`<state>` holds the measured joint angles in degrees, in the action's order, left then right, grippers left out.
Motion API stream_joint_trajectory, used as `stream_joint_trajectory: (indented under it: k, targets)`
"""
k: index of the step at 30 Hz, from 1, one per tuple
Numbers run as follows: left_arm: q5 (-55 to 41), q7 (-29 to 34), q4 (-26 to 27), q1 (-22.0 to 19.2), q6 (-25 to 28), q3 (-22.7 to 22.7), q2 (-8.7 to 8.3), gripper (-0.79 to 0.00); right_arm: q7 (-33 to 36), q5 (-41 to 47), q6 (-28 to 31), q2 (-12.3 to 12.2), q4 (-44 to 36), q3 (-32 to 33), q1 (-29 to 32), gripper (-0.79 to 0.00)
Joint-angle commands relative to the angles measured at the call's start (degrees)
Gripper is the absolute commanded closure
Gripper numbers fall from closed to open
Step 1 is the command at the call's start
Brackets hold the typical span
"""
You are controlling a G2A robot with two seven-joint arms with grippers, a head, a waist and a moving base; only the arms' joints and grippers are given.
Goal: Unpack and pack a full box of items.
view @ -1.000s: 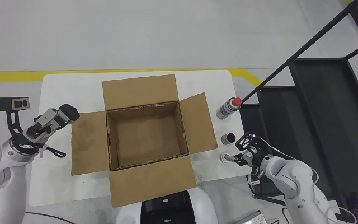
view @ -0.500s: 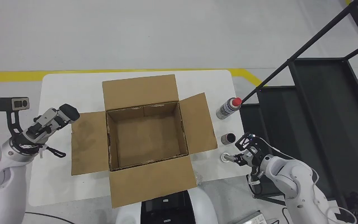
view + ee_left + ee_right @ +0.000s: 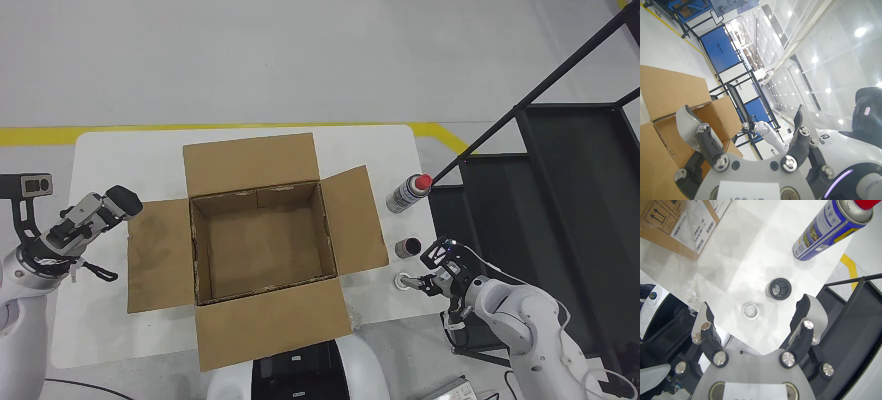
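White tabletop (image 3: 120, 150) on grey floor w/ yellow line (image 3: 30, 135); black metal rack (image 3: 570, 170) right of the box (image 3: 250, 160). Box sits mid-tabletop, open, all 4 flaps folded out. Right of box, each apart: spray can (image 3: 407, 192) standing, dark tube (image 3: 407, 246), small ring (image 3: 405, 281). Right fingers (image 3: 812, 309) spread wide above tabletop edge right of box, ring below & betw. them, untouched. Left fingers (image 3: 685, 121) wide too, left of box, gripping nothing.
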<state>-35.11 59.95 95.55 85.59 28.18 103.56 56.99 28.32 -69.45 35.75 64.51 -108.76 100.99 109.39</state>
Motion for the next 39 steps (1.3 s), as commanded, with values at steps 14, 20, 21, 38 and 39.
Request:
stream_joint_trajectory:
  k: [14,20,21,38,39]
  targets:
    - [0.00,0.00,0.00,0.00,0.00,0.00,0.00,-0.785,7.89,0.39,2.34,-0.89,12.78,-3.74,-7.49,-0.773]
    - [0.00,0.00,0.00,0.00,0.00,0.00,0.00,-0.785,9.19,0.31,-0.03,-0.89,15.75,-6.15,-9.60,-0.668]
    - [0.00,0.00,0.00,0.00,0.00,0.00,0.00,-0.785,9.35,0.20,-0.33,-0.87,16.10,-6.76,-9.99,-0.646]
    - [0.00,0.00,0.00,0.00,0.00,0.00,0.00,-0.785,9.69,-0.08,-2.93,-1.14,22.21,-10.72,-13.83,-0.379]
    - [0.00,0.00,0.00,0.00,0.00,0.00,0.00,-0.785,9.54,0.00,-3.06,-1.16,22.34,-10.80,-13.92,-0.376]
